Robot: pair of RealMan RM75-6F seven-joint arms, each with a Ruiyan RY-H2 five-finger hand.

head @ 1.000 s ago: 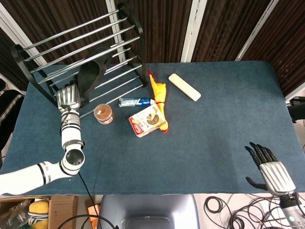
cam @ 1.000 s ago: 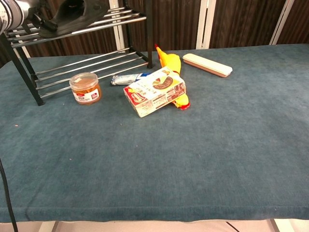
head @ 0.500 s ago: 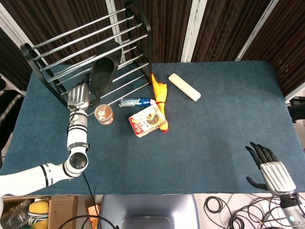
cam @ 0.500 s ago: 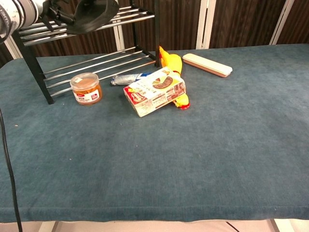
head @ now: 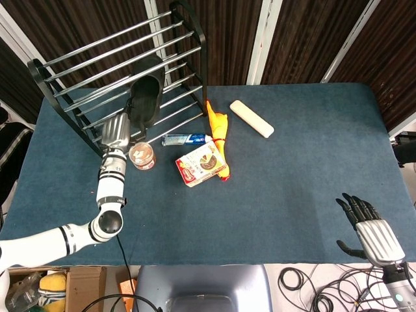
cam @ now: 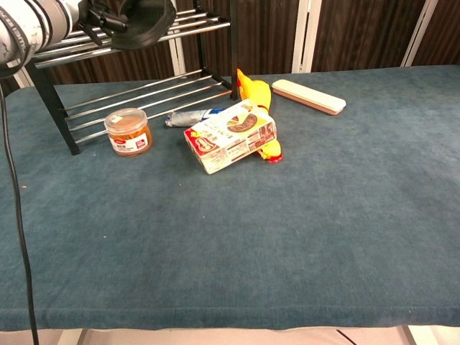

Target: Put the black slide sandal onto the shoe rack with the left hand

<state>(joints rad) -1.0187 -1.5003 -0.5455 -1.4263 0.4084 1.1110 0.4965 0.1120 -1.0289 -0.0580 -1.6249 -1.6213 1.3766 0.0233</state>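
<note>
The black slide sandal lies across the upper bars of the black metal shoe rack, near the rack's right half. In the chest view the sandal sits at the top edge, over the rack's top bars. My left hand is just below the sandal's heel end, and its dark fingers grip that end. My right hand hangs off the table's near right corner, fingers spread and holding nothing.
In front of the rack stand an orange jar, a toothpaste tube, a snack box and a yellow rubber chicken. A beige case lies further right. The rack's right post stands close to the chicken's head.
My left hand has carried the sandal to the right along the upper bars. The whole rack slid right over the second, ending against the chicken. The right hand stayed put.
</note>
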